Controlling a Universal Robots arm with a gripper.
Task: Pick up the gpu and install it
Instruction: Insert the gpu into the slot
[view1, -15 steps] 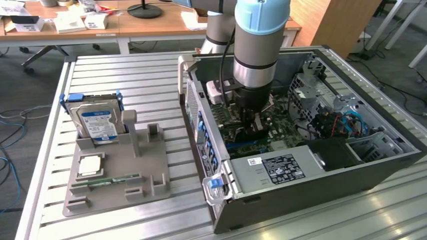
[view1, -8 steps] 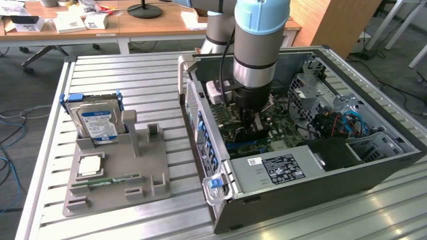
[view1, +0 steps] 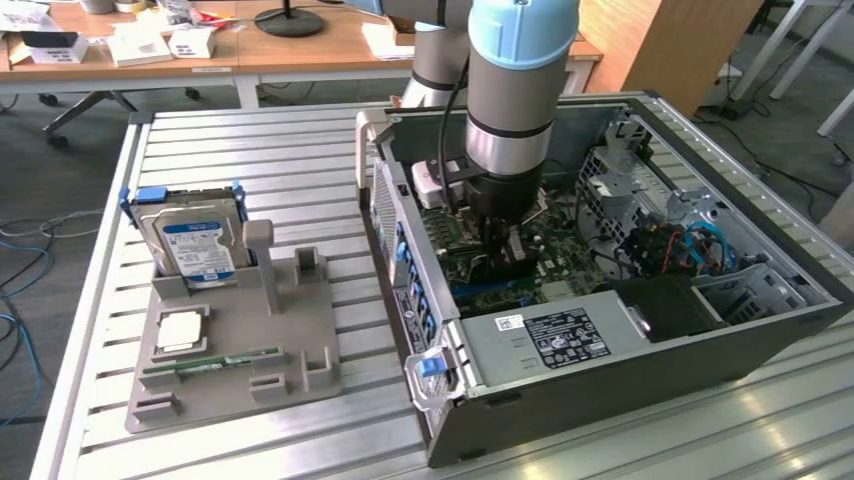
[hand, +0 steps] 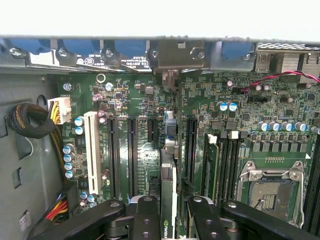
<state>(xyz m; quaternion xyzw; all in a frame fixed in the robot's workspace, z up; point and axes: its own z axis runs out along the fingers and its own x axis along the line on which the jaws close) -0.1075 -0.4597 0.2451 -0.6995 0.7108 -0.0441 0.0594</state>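
Note:
The gpu (hand: 168, 175) shows edge-on in the wrist view as a thin dark card standing upright between my two black fingers (hand: 147, 215), with a green logo on its near edge. My gripper (hand: 168, 212) is shut on it. The card runs along the green motherboard (hand: 150, 100), between the long black slots (hand: 132, 155), and its far end reaches toward the silver bracket opening (hand: 170, 60) in the case's rear wall. In the exterior view my gripper (view1: 501, 255) reaches down inside the open computer case (view1: 747, 330), low over the board, and it hides the card there.
A white slot (hand: 92, 150), memory sticks (hand: 212, 160) and the bare CPU socket (hand: 270, 192) flank the card. The power supply (view1: 554, 335) and drive cages (view1: 641, 190) crowd the case. At the exterior view's left, a grey fixture (view1: 287, 385) holds a hard drive (view1: 198, 245), a chip (view1: 180, 330) and a memory stick (view1: 214, 362).

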